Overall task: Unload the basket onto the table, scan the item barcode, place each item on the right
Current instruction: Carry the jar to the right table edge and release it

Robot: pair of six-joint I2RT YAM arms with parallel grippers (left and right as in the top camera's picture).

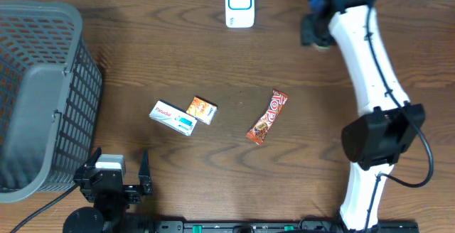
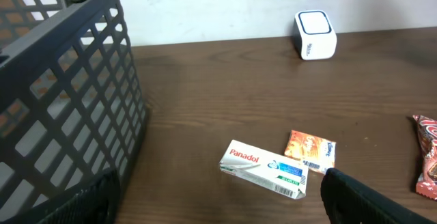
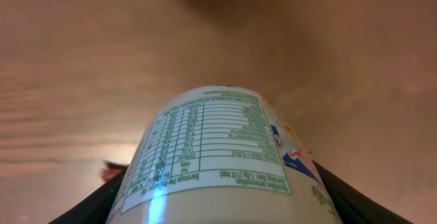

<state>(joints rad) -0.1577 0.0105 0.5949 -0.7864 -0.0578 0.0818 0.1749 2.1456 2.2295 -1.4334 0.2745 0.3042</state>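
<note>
Right wrist view's lower middle is filled by a round white container (image 3: 215, 152) with a green nutrition table on its label. It lies gripped between the right jaws, the 2 dark fingers (image 3: 92, 203) pressing its sides. Its long axis runs straight away from the camera toward the wooden counter (image 3: 82, 60), and the label print reads upside down. No barcode shows on this face.

Overhead, the right arm (image 1: 373, 66) stretches to the far edge of the counter, its wrist just right of the white scanner (image 1: 239, 3). The left jaws stand wide and hold nothing, well above the near edge beside the grey basket (image 1: 43, 84). A Panadol box (image 1: 173, 117), an orange packet (image 1: 202, 109) and a snack bar (image 1: 268, 117) lie mid-counter.
</note>
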